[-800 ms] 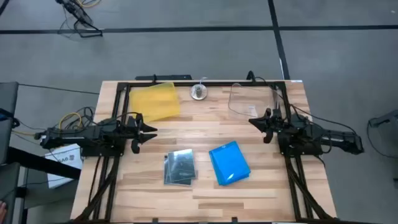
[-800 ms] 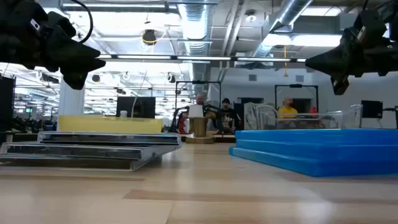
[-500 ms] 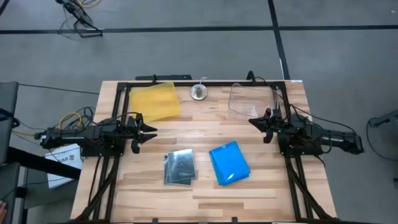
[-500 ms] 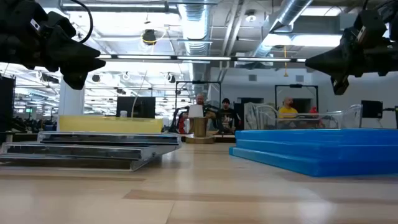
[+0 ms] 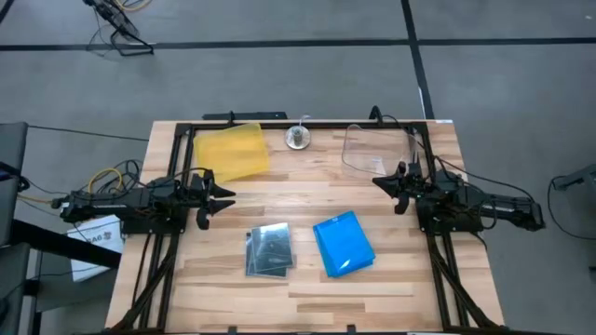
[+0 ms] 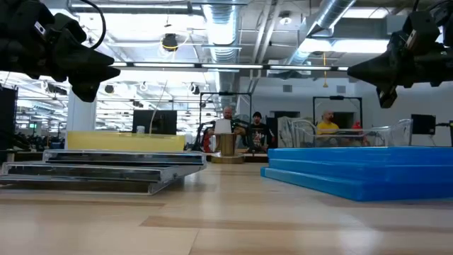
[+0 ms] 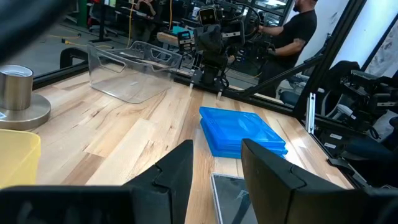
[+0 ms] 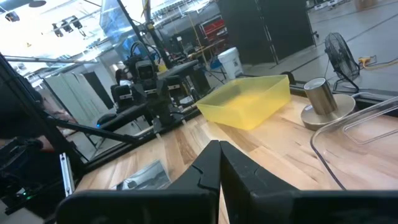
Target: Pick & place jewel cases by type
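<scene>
A stack of smoky grey-clear jewel cases lies flat on the wooden table, near its front middle. Just right of it lies a stack of blue jewel cases. The low view shows the grey stack and the blue stack resting flat. My left gripper hovers open above the table's left side, with nothing between its fingers. My right gripper hovers shut above the table's right side, its fingertips together.
A yellow translucent tray stands at the far left, a clear plastic bin at the far right, and a small metal cylinder on a disc between them at the far edge. People sit in the room beyond the table.
</scene>
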You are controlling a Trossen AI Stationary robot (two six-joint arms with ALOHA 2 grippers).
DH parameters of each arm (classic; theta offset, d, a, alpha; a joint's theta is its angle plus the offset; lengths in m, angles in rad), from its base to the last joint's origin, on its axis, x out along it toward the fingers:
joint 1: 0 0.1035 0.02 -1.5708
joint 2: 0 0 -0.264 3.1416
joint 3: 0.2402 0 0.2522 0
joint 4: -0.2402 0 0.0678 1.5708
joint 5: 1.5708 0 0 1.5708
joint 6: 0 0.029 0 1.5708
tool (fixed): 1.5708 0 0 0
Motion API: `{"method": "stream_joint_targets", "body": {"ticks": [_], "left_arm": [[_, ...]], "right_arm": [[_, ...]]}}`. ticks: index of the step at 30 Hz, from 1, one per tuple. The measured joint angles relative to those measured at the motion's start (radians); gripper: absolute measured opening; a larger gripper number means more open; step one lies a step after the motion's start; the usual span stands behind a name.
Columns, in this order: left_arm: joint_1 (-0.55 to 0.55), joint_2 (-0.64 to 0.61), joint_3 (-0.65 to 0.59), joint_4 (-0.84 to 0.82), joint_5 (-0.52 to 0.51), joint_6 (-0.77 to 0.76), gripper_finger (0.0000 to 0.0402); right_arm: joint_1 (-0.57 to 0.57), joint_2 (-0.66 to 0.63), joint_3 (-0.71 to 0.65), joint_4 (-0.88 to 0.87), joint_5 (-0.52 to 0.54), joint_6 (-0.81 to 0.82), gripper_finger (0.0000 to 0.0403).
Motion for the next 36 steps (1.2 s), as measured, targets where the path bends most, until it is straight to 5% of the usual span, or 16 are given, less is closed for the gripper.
{"method": "stream_joint_targets", "body": {"ticks": [30,36], "left_arm": [[0.000,0.000,0.000,0.000,0.000,-0.004,0.0128],[0.000,0.000,0.000,0.005,0.030,-0.491,0.0128]], "right_arm": [[0.000,0.000,0.000,0.000,0.000,0.000,0.0000],[0.000,0.000,0.000,0.000,0.000,0.000,0.0000]]}}
